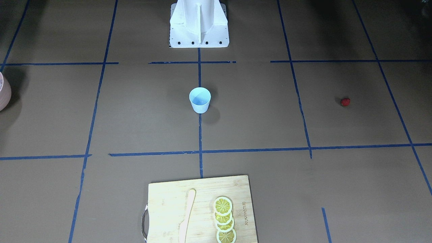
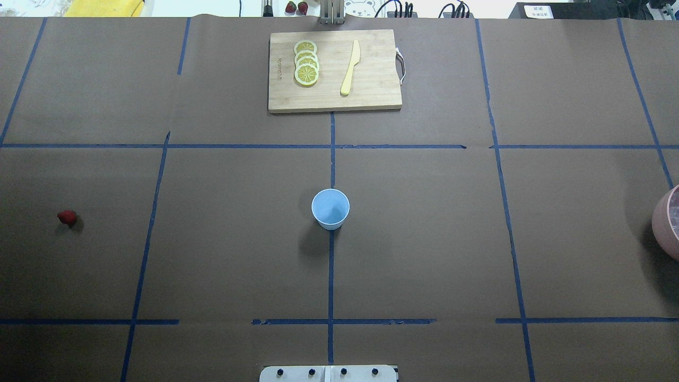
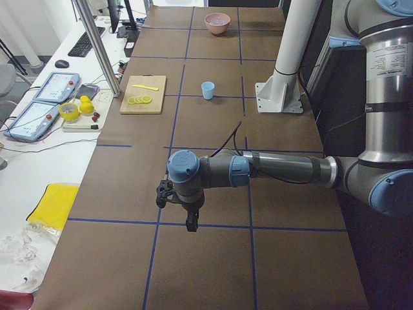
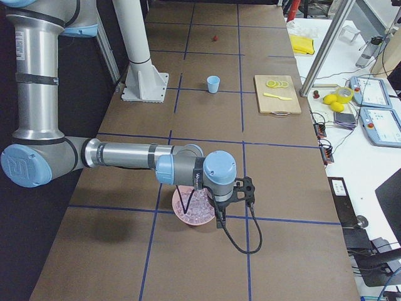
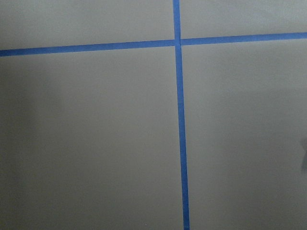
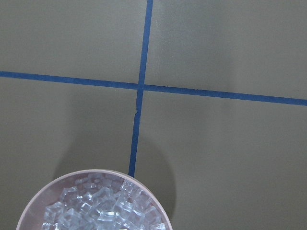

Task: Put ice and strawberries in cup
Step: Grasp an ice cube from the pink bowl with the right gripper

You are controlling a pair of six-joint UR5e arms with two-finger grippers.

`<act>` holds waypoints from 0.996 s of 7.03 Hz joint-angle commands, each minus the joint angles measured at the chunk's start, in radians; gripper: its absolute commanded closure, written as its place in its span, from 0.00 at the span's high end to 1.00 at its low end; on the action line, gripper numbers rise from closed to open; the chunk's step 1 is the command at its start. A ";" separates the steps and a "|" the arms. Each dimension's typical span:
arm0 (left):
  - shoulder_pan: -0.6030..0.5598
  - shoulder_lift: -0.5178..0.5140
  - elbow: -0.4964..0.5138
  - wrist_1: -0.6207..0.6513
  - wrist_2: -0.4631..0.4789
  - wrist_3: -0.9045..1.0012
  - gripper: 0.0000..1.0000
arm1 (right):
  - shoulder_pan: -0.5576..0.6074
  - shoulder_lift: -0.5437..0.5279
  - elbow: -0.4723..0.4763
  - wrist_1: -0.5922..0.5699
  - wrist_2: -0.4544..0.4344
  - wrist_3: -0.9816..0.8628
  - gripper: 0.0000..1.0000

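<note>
The pale-blue cup stands upright at the table's middle, and nothing shows inside it. One small red strawberry lies alone far out on the robot's left side. The ice, several clear cubes, fills a pinkish bowl at the robot's right end. My right gripper hangs just above that bowl. My left gripper hovers over bare table at the left end. Neither wrist view shows fingers, so I cannot tell whether either gripper is open or shut.
A wooden cutting board at the far middle carries lemon slices and a pale knife. The white robot base stands behind the cup. The pink bowl's rim pokes in at the overhead view's right edge.
</note>
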 commanded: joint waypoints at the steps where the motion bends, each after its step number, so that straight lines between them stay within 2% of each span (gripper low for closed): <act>1: 0.003 -0.003 -0.004 0.003 0.000 -0.001 1.00 | 0.000 0.002 0.000 0.000 0.000 0.000 1.00; 3: 0.003 0.001 -0.002 0.002 -0.002 -0.001 1.00 | -0.006 0.009 0.009 0.003 0.002 -0.003 1.00; 4: 0.003 0.003 -0.002 0.003 -0.002 -0.001 1.00 | -0.050 0.005 0.021 0.071 0.003 0.000 1.00; 5: 0.003 0.003 -0.002 0.003 -0.002 -0.001 1.00 | -0.119 -0.008 0.021 0.192 0.006 0.008 1.00; 7: 0.003 0.003 -0.004 0.003 -0.002 -0.002 1.00 | -0.219 -0.040 0.018 0.294 -0.005 0.048 1.00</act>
